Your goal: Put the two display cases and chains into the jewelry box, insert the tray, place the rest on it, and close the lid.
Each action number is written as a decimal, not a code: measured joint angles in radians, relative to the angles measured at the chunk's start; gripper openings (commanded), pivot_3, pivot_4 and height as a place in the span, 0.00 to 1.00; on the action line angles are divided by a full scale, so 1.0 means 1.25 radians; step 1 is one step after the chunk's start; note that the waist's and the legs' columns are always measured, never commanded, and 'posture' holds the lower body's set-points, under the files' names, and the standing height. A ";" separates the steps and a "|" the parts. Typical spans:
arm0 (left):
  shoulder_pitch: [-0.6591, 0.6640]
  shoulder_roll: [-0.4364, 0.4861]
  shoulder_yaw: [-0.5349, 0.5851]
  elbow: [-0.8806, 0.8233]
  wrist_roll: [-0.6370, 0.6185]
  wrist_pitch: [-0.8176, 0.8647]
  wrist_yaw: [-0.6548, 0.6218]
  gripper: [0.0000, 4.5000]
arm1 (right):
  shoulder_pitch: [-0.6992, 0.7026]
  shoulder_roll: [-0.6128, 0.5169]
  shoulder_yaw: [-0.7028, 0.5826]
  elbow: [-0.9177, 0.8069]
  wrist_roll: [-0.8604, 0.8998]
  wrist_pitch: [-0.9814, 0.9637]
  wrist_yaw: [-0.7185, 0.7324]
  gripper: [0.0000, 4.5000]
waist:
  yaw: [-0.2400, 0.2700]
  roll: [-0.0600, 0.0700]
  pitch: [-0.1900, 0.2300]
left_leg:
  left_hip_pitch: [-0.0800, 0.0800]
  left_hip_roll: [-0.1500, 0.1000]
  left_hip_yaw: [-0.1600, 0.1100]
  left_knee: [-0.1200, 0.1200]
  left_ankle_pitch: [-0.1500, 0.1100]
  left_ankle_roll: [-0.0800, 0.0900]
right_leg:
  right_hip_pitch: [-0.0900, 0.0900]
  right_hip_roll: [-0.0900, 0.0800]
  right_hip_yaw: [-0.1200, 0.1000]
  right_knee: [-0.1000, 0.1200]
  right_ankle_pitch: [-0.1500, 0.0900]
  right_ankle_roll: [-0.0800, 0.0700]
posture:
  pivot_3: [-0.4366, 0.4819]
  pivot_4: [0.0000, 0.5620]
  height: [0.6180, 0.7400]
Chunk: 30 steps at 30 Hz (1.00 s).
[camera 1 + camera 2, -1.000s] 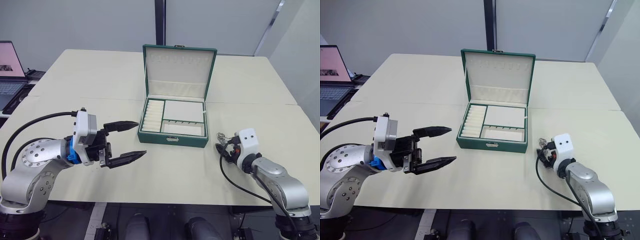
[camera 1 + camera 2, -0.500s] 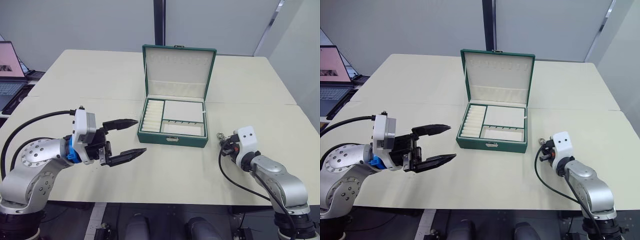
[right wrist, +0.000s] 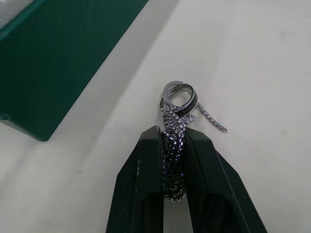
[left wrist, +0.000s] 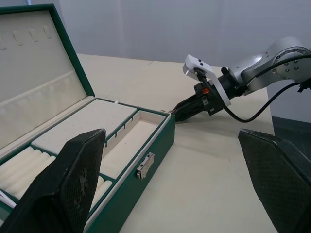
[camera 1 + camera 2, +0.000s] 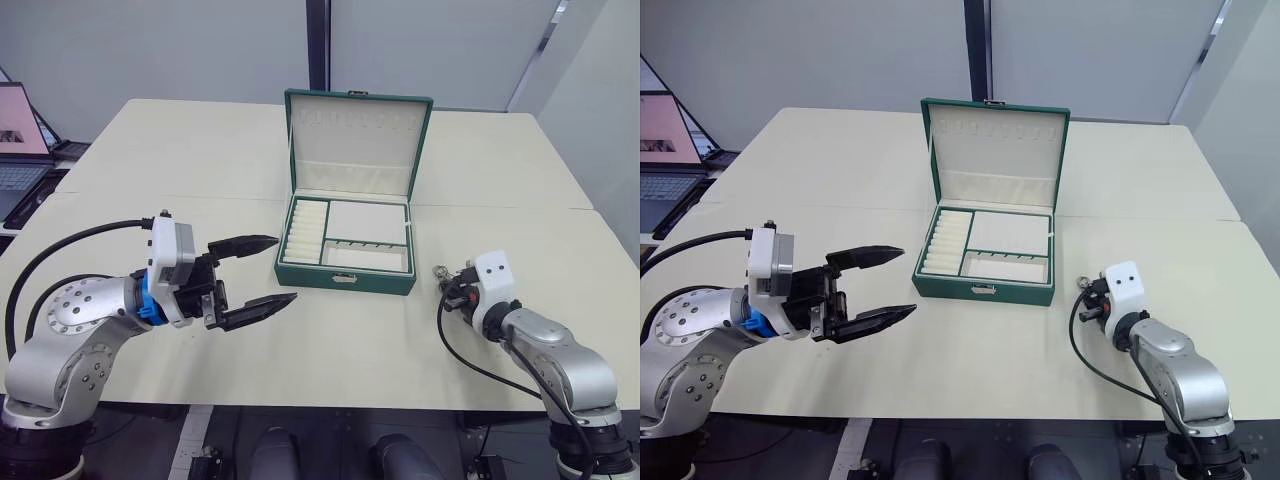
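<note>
Two black fingers of my right gripper (image 3: 172, 141) are pressed together on a chain (image 3: 175, 145), a thin silvery rope of small links. Its metal ring and one short loose end stick out past my fingertips (image 3: 151, 133). This gripper is low over the cream table (image 5: 350, 345), to the right of the jewelry box (image 5: 347, 262) and a little nearer than its front wall. Between the chain and the green side of the box there is a strip of bare table.

My left gripper (image 5: 262, 271) stands wide, its two long pointed fingers well apart with nothing between them. It hovers to the left of the box, near its front left corner but not touching it. Around it the table is open on the left and near sides.

The box is dark green with a smooth cream lining. Its lid (image 5: 358, 138) stands upright at the far side, with a row of small hooks and a pocket inside. The tray (image 5: 350, 236) sits in the box, with ribbed ring rolls on the left and flat compartments on the right. A small metal clasp (image 4: 145, 165) hangs at the front wall. A laptop (image 5: 18, 140) is at the far left.
</note>
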 measured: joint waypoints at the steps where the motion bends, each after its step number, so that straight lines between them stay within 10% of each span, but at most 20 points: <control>1: 0.000 0.000 0.000 0.000 0.000 0.000 0.001 1.00 | -0.006 -0.004 0.000 0.000 0.000 0.003 0.002 0.07 | 0.000 0.000 0.000 | 0.000 0.000 0.000 0.000 0.000 0.000 | 0.000 0.000 0.000 0.000 0.000 0.000 | 0.48 0.27 1.00; 30: -0.043 0.015 0.017 0.035 -0.013 0.024 -0.003 1.00 | -0.182 -0.188 -0.062 -0.098 0.126 0.135 0.143 0.07 | -0.001 0.000 0.000 | 0.000 0.000 0.000 0.000 0.000 0.000 | 0.000 0.000 0.000 0.000 0.000 0.000 | 0.48 0.27 1.00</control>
